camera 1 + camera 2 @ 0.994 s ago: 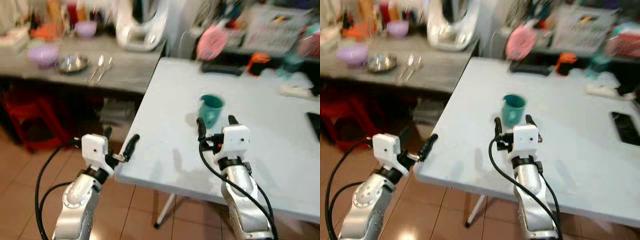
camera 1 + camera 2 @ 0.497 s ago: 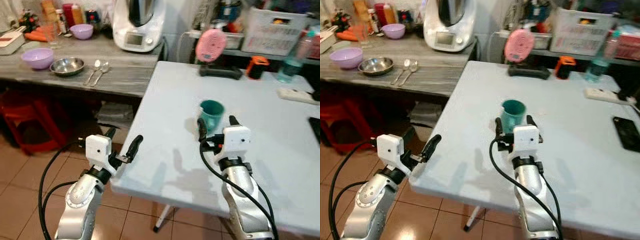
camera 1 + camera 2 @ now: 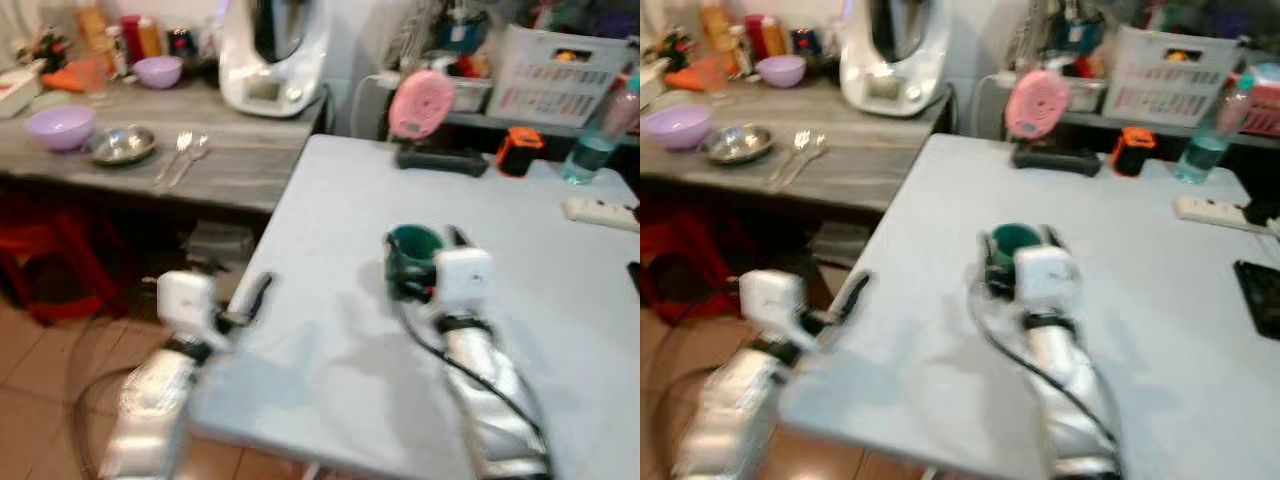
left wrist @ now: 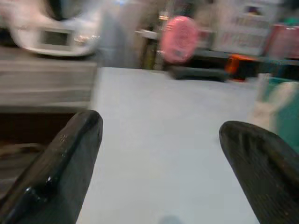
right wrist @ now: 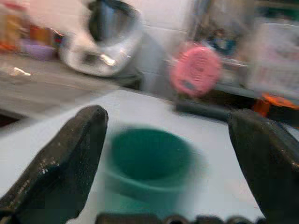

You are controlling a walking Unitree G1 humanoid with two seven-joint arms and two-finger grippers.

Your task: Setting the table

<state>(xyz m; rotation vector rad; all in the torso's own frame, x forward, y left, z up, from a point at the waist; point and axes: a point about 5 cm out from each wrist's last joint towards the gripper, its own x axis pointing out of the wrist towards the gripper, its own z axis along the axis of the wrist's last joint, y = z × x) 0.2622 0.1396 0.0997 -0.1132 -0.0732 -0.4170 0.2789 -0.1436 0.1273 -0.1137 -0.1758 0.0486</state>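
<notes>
on smooth pale table (image 3: 330, 200): round teal cup (image 5: 149, 161) between right gripper (image 5: 166, 154) fingers.

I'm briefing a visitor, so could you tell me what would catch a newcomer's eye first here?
A green cup stands on the pale table, between the open fingers of the right gripper. Behind it stand a pink fan and, on the grey counter to the left, a white kitchen machine.

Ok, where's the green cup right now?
The green cup stands on the pale table, right in front of the right gripper, whose open jaws sit either side of it.
</notes>
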